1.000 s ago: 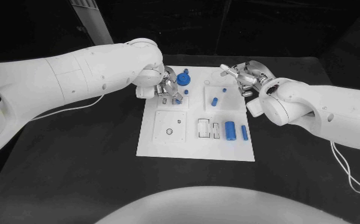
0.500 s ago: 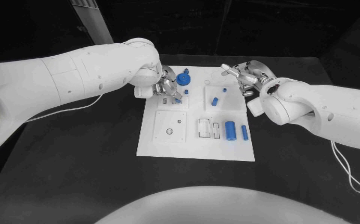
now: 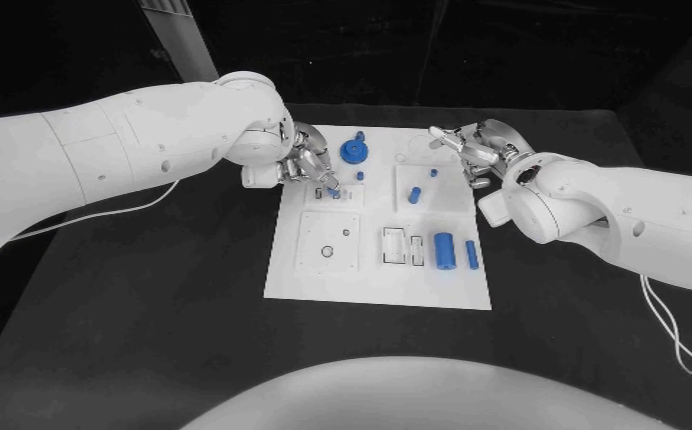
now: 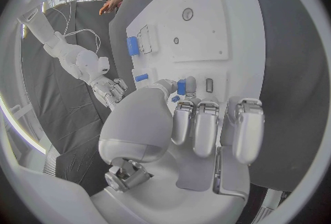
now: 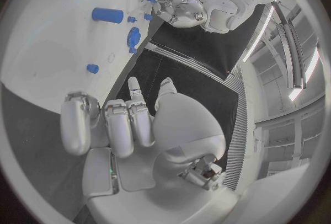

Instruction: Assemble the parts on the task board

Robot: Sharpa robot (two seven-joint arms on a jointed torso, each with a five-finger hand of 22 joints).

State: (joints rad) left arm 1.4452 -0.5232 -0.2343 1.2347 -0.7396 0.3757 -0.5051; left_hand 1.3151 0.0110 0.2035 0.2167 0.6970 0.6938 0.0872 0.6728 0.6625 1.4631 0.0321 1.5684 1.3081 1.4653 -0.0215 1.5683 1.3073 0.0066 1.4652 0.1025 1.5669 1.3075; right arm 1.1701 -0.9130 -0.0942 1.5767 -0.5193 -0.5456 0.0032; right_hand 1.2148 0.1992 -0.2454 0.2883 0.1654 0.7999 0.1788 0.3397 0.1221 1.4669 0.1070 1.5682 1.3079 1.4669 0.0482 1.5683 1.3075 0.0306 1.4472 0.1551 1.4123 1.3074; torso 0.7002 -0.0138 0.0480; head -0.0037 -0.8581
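Pinching a small blue part (image 3: 335, 190) over the task board (image 3: 378, 285), left hand (image 3: 306, 166); right hand (image 3: 476, 155) hovering, fingers curled on nothing.

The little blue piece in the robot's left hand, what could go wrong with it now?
The left hand pinches a small blue part just at its fingertips, so it might slip out and drop onto the task board. It hangs close to a small blue peg, so a bump could knock that piece. The right hand waits at the board's far right edge, holding nothing, and seems too far off to catch anything.
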